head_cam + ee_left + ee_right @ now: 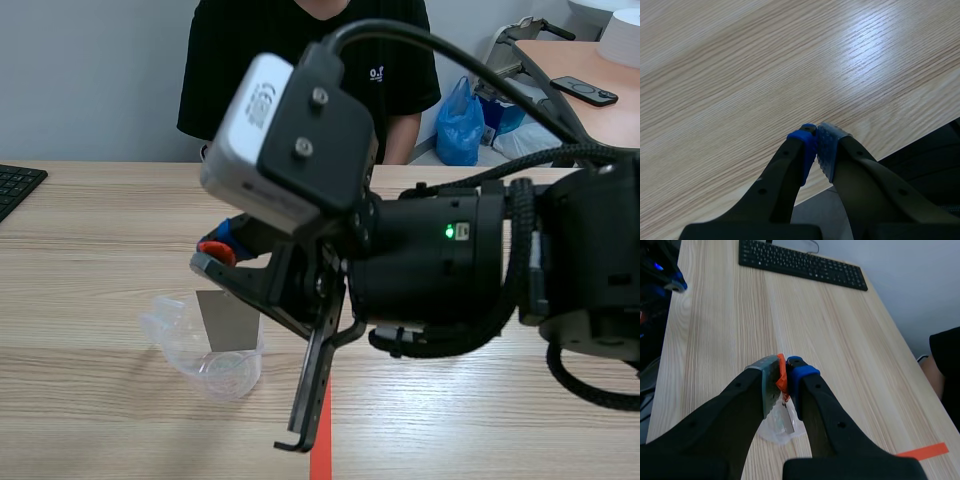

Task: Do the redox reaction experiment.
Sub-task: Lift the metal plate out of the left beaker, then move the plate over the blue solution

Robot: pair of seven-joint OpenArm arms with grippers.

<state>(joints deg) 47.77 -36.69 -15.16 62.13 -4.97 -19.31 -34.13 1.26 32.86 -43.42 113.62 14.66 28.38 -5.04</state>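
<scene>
Enters from the right with the right arm (pixel 480 260) and lies past the middle of the bench (pixel 90 230). Grips, in the right tool (pixel 784 365), a small orange-red piece (pixel 782 381), pinched between the grey pad and the blue pad. Hanging below that piece: a flat grey metal strip (pixel 228 320), upright, lower end down in a clear plastic cup (pixel 225 375). Cup resting on the bench, directly under the tool, upright. Near the cup, on the robot's side of it: an orange-red tape line (pixel 320 440) on the wood. Above the tool in the scene view, leaving most of the fingers in view: the white and black wrist camera housing (pixel 285 140).

Left tool (pixel 816 145) closed on nothing, blue pad and grey pad pressed together, hovering over bare wood close to the bench's edge.

Across the bench: a person (pixel 300 60) in a black shirt, seated. At the bench's left edge in the scene view: a black keyboard (pixel 15 185), well apart from the cup. Beside the person, off the bench: a blue plastic bag (pixel 460 125).
</scene>
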